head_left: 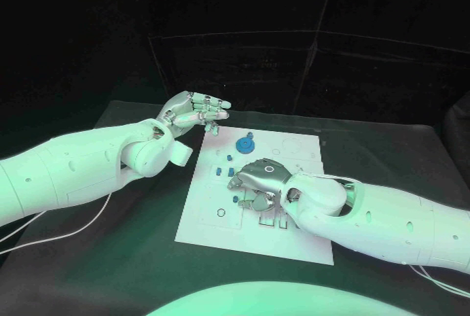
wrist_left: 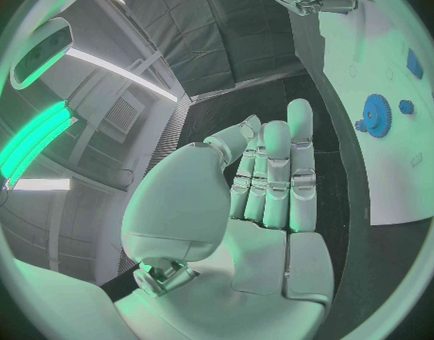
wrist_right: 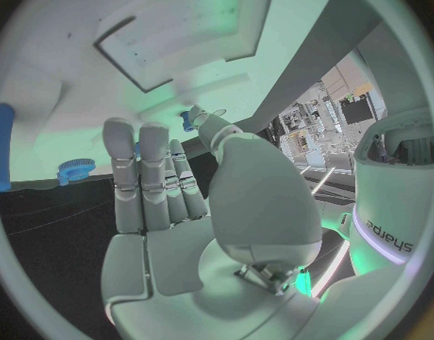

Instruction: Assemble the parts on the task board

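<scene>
— Over the board's middle, what do your right hand's (head_left: 257, 182) fingers do?
— They hang curled above the task board (head_left: 299, 238); whether they grip a part, you cannot tell.
— Your left hand (head_left: 193, 111)?
— Fingers apart, holding nothing, beyond the board's far left corner, near the blue gear (head_left: 245, 145).

I read one word here: "sharpa", in dark letters running sideways on the white robot body (wrist_right: 394, 233) at the edge of the right wrist view. I see faint outlines and marks printed on the task board (head_left: 294, 238) in the head view, but they are too small for me to make out as letters or numbers.
</scene>
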Controlling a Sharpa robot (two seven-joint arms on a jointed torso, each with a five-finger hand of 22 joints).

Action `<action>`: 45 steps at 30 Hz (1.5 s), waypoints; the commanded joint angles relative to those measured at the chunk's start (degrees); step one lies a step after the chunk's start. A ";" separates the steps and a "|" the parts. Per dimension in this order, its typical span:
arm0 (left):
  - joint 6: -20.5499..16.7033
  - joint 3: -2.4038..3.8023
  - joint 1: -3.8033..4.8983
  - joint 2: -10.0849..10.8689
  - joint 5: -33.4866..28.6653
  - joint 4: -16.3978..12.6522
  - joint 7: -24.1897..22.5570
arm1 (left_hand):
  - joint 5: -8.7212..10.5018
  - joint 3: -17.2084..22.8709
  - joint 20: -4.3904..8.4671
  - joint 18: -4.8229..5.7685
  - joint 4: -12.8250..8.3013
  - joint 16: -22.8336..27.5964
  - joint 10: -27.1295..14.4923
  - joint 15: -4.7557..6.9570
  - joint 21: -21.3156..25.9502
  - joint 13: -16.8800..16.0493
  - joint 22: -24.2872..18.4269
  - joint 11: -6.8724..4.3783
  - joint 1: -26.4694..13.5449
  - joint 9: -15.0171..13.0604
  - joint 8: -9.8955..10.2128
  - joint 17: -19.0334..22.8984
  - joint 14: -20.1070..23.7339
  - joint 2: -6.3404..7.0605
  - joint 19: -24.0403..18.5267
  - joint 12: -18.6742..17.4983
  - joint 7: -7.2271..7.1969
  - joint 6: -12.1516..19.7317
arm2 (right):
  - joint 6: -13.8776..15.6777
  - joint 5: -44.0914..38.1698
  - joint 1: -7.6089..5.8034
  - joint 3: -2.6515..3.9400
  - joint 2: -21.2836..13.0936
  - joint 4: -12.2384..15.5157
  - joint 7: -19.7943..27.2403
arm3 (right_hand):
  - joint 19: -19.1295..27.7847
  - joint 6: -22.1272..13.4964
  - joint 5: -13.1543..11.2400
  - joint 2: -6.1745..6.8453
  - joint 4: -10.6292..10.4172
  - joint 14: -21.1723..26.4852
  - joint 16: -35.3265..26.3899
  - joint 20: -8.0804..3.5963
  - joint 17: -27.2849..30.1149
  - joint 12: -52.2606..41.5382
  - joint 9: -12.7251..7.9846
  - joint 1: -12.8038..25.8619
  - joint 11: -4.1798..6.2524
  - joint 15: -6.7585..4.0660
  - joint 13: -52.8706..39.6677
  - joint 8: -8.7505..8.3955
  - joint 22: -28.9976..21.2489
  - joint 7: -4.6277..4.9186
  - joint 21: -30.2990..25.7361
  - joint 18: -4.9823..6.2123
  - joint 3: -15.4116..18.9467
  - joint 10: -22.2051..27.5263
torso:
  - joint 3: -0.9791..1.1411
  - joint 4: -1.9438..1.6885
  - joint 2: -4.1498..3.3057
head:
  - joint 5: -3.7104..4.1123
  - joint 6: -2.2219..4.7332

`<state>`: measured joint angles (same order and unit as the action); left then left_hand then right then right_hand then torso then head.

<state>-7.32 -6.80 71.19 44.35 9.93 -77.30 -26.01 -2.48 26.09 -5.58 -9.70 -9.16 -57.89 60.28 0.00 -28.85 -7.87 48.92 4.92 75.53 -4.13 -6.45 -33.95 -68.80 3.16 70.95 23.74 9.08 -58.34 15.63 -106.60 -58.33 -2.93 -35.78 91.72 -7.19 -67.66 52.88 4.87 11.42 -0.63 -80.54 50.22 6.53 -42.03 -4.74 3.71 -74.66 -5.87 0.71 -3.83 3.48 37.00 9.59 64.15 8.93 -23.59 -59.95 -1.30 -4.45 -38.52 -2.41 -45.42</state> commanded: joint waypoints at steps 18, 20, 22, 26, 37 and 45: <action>0.99 0.03 0.06 0.46 -0.29 0.00 -0.03 | -0.27 -0.31 -0.07 -0.69 0.13 0.28 -0.40 -0.08 0.24 -0.07 -0.09 -0.11 -0.64 -0.07 -0.15 0.11 0.46 -0.04 -0.36 0.42 -0.10 -0.24 | -0.58 8.45 -4.42 1.99 -16.71 8.47 -2.70 | -1.43 3.35 3.85 -1.32 -0.88 -0.66 -0.76 -0.53 2.81 -4.80 0.18 -1.24 0.49 -0.52 0.11 0.28 -0.62 -0.65 -0.94 0.39 8.58 0.36 | -0.05 0.18 0.08 | 0.23 0.27; 1.04 0.03 0.06 0.45 -0.29 -0.01 0.00 | -0.27 -0.31 -0.07 -0.69 0.13 0.28 -0.40 -0.08 0.24 -0.07 -0.09 -0.11 -0.64 -0.07 -0.16 0.11 0.46 -0.05 -0.36 0.43 -0.10 -0.25 | -1.21 7.86 -4.63 2.03 -16.96 8.24 -3.00 | -1.38 3.33 4.13 -1.49 -1.13 -0.67 -1.14 -0.56 3.34 -4.83 0.15 -1.65 0.46 -0.56 0.13 0.23 -1.12 -0.69 -1.31 0.44 9.97 0.96 | -0.13 0.08 0.10 | 0.45 0.42; 1.14 0.03 0.06 0.44 -0.29 -0.01 0.09 | -0.27 -0.31 -0.07 -0.69 0.13 0.28 -0.40 -0.08 0.24 -0.07 -0.09 -0.11 -0.64 -0.07 -0.16 0.11 0.46 -0.05 -0.36 0.43 -0.10 -0.25 | -1.61 7.55 -4.74 2.04 -16.92 8.05 -2.98 | -1.44 3.40 4.32 -1.84 -1.28 -0.75 -1.21 -0.57 3.50 -4.89 0.16 -2.05 0.48 -0.53 0.12 0.25 -1.24 -0.68 -1.42 0.44 10.58 1.23 | -0.14 0.05 0.10 | 0.47 0.43; 1.50 0.03 0.06 0.39 -0.29 -0.01 0.42 | -0.27 -0.32 -0.07 -0.69 0.14 0.32 -0.40 -0.08 0.25 -0.08 -0.10 -0.11 -0.66 -0.07 -0.17 0.20 0.50 -0.06 -0.37 0.45 -0.10 -0.27 | -2.55 7.08 -4.88 2.07 -16.45 7.56 -2.91 | -1.72 3.56 4.75 -2.63 -1.34 -1.05 -1.14 -0.60 3.55 -5.14 0.16 -2.91 0.56 -0.64 0.10 0.27 -1.21 -0.82 -1.43 0.42 10.90 1.29 | -0.10 -0.04 -0.02 | 0.38 0.55; 2.10 0.03 0.06 0.30 -0.29 0.08 1.28 | -0.27 -0.35 -0.07 -0.69 0.16 0.34 -0.42 -0.09 0.28 -0.09 -0.12 -0.10 -0.71 -0.08 -0.19 0.25 0.52 -0.07 -0.38 0.49 -0.09 -0.30 | -7.43 5.54 -4.95 2.07 -14.86 5.86 -3.54 | -2.97 4.87 4.63 -4.56 -1.09 -1.84 -0.64 -0.72 3.26 -6.36 0.22 -4.94 0.92 -0.98 0.15 0.45 0.03 -1.17 -0.76 0.15 9.81 -1.04 | -0.17 0.07 0.01 | 0.17 0.02; 2.28 0.03 0.06 0.29 -0.29 0.09 1.44 | -0.27 -0.37 -0.08 -0.69 0.18 0.33 -0.44 -0.09 0.29 -0.09 -0.13 -0.10 -0.74 -0.08 -0.19 0.25 0.52 -0.07 -0.38 0.51 -0.08 -0.31 | -9.18 4.56 -4.94 2.05 -14.07 4.85 -4.25 | -4.04 6.87 1.91 -5.63 -0.81 -2.23 -0.02 -0.97 2.80 -5.81 0.27 -6.19 1.16 -1.23 0.34 0.65 1.48 -1.20 0.18 -0.13 5.89 -3.62 | -0.11 0.08 0.06 | 0.40 -0.14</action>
<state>-5.99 -6.82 71.17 44.68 9.90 -77.17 -24.67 -2.48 25.93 -5.58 -9.70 -9.00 -57.89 60.29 -0.21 -28.85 -7.90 48.88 4.91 75.33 -4.13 -6.45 -33.74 -68.60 2.96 70.95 23.96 9.09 -58.34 8.72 -100.83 -63.17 -0.91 -49.92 96.62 -10.78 -71.27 59.32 6.98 5.56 -1.41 -82.21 49.91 5.61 -39.18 -10.84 3.95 -80.38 -4.71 -0.52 -3.57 3.97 38.43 8.40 64.05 8.92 -17.48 -63.17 -1.43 -4.38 -38.49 -2.08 -45.51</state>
